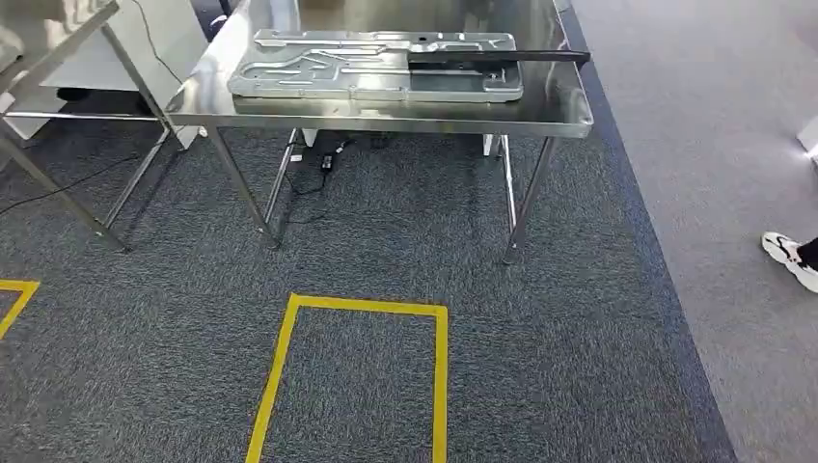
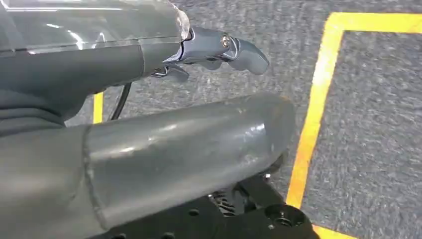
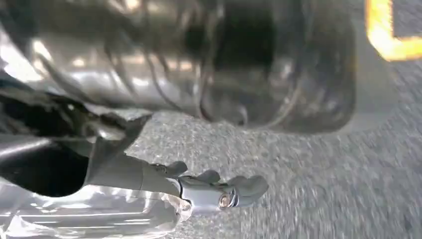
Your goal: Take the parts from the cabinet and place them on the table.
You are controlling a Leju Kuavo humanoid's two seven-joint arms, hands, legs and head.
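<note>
Head view: a steel bench (image 1: 540,121) stands ahead across the grey carpet (image 1: 386,241), with a yellow tape rectangle (image 1: 289,357) marked on the floor between the robot and it. One part already lies flat on the bench top — a wide, shallow metal plate (image 1: 376,66) with pressed channels, pale aluminium by the look of it. A long dark bar (image 1: 497,58) rests across the plate's right end and juts past the plate edge toward the bench's right side. The cabinet does not appear here, so any parts left to fetch cannot be located.

Left hand (image 2: 214,50): seen from the wrist camera over carpet and yellow tape, fingers loosely extended and slightly curled, nothing between them. Right hand (image 3: 214,189): picture blurred, fingers likewise extended over carpet, holding nothing as far as I can tell.

A person's white shoe (image 1: 789,258) shows at the right edge on the lighter floor. Cables (image 1: 323,164) trail under the bench.

Handling judgement (from appearance only): the plate looks stiff and thin, probably moderately heavy for its span, smooth and prone to slipping — best taken along both long edges with two hands, kept level. The bar looks rigid and narrow; grip near its middle to stop it tipping.
</note>
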